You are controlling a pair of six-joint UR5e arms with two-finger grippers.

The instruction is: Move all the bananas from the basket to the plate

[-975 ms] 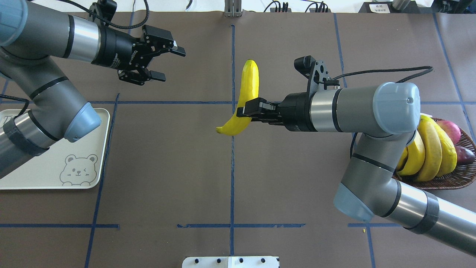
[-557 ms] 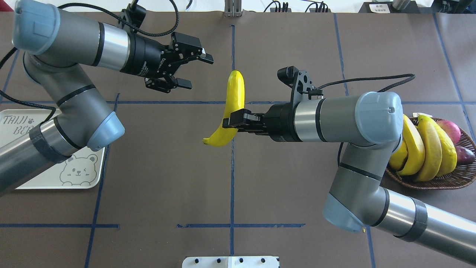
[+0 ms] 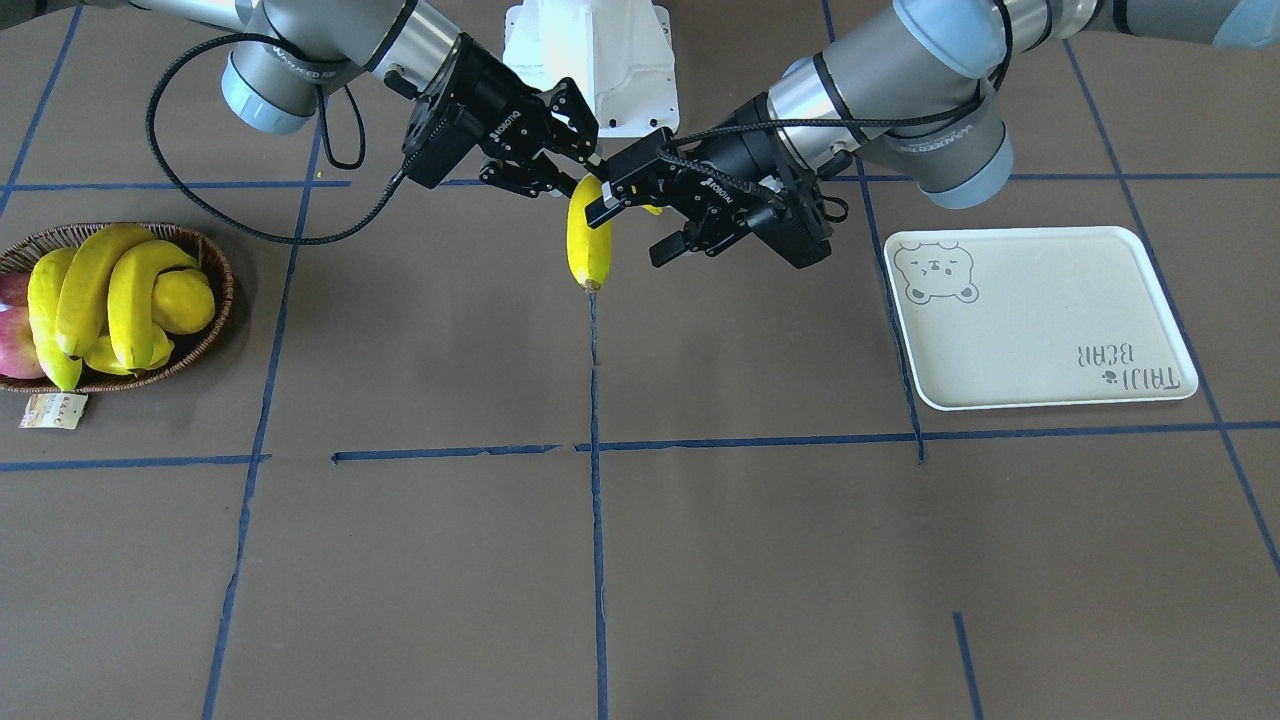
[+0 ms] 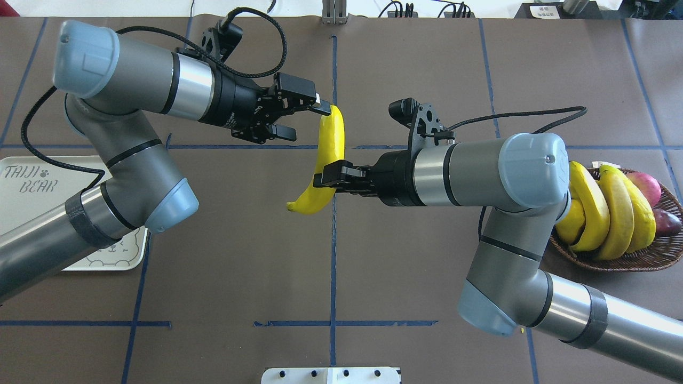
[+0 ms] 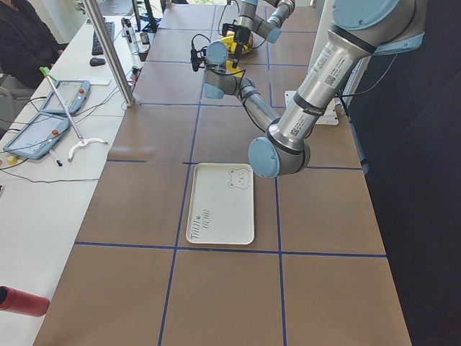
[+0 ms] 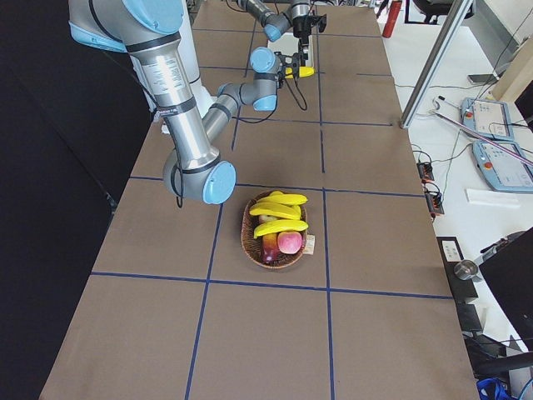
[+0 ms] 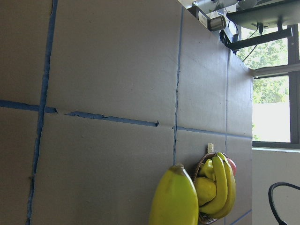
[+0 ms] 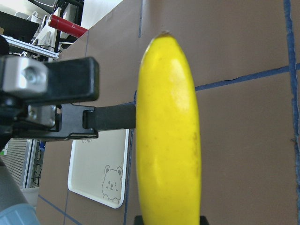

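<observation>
My right gripper (image 4: 326, 178) is shut on a yellow banana (image 4: 330, 141) and holds it in the air over the table's middle; it also shows in the front view (image 3: 588, 245). My left gripper (image 4: 305, 121) is open, its fingertips at the banana's far end, one finger (image 8: 110, 117) against its side. Three more bananas (image 4: 613, 213) lie in the dark wicker basket (image 4: 640, 262) at the right. The cream plate (image 3: 1040, 320) with the bear drawing lies bare at the left, partly under my left arm in the overhead view (image 4: 26, 181).
The basket also holds a red apple (image 4: 645, 186), a dark purple fruit (image 4: 669, 221) and a round yellow fruit (image 3: 185, 300). A paper tag (image 3: 50, 410) lies by the basket. Blue tape lines cross the brown table.
My left arm has swung right until its open gripper reached the banana's far end. My right arm has carried the banana a little to the left.
</observation>
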